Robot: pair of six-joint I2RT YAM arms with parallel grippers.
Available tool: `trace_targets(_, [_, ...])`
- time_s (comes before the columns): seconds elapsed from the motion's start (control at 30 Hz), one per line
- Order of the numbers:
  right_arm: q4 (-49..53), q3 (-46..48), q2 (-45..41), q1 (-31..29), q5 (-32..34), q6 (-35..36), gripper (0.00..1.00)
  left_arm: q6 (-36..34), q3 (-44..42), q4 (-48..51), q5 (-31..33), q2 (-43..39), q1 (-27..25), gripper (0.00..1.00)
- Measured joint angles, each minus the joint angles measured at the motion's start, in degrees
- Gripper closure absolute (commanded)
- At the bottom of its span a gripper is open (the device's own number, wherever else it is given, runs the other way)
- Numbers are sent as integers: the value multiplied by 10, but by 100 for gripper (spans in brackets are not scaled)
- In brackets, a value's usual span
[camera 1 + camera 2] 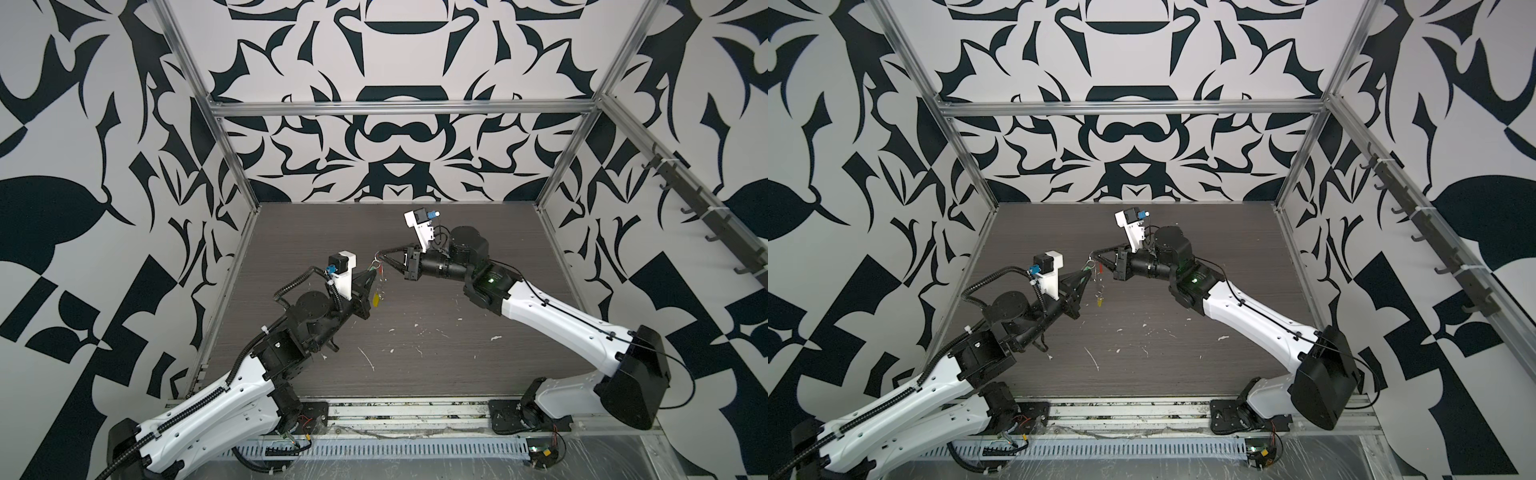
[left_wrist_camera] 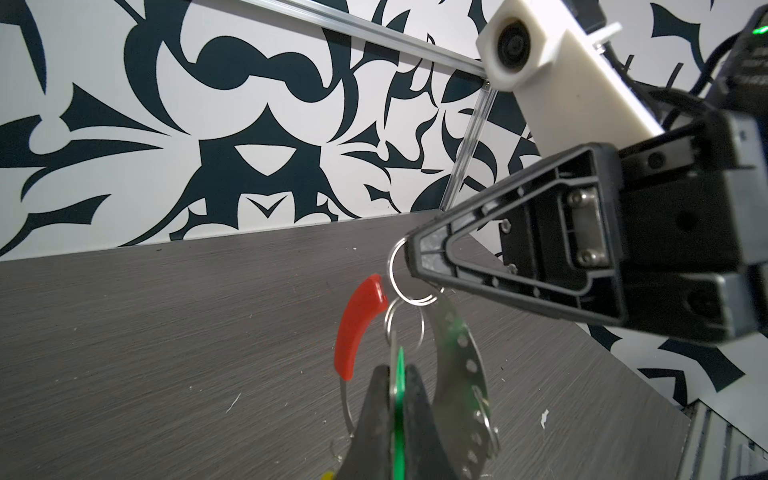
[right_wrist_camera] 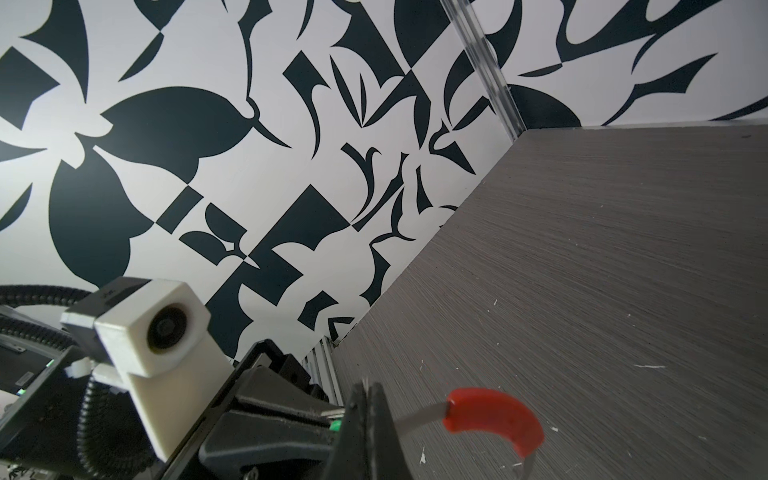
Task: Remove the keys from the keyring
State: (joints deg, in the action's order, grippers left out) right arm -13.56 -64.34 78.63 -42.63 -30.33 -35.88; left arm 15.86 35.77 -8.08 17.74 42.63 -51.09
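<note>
Just left of centre in both top views, above the table (image 1: 316, 232), my two grippers meet almost tip to tip. The keyring (image 1: 380, 274) hangs between them, clear of the surface. At this size it reads as a small silvery loop with green, red and yellow bits.

1. Left gripper (image 2: 397, 374): pressed together on the green key (image 2: 400, 409). In the left wrist view, at lower centre, the key stands edge-on between my fingers (image 2: 417, 415). Only a narrow green line shows, and its metal part is hidden.

2. Right gripper (image 2: 409, 261): pressed together on the upper end of the keyring. A small silver ring (image 2: 395, 274) loops out from the tip. My fingers hide which strand lies between the pads.

3. Red sleeve (image 3: 494, 415): at the lower right of the right wrist view, a grey wire runs from my shut right fingers into the sleeve. The bottom edge of the frame cuts off the rest of the hoop.

4. Yellow key (image 1: 376, 300): hangs lowest, below both tips in the top views. In the left wrist view only a yellow sliver shows, cut off at the bottom edge.

5. Silvery strip (image 2: 461, 374): curved, with a row of holes, hanging beside the green key. It is blurred, and I cannot tell what it is attached to.

6. White flecks (image 1: 368, 358): scattered on the table in the lower middle of the top views, well apart from the keys.
</note>
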Motion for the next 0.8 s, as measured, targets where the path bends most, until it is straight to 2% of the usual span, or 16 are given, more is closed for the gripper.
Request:
trace_targets(0.6, [-9,7,-26,2,-68,109,100,3,-1,2,-42,-22,-3,100])
trace_targets(0.73, [-6,7,-26,2,-63,113,100,-6,-1,2,-36,-20,-10,100])
trace_targets(0.8, [1,3,-24,-2,-57,107,100,-21,-1,2,-11,-15,-28,100])
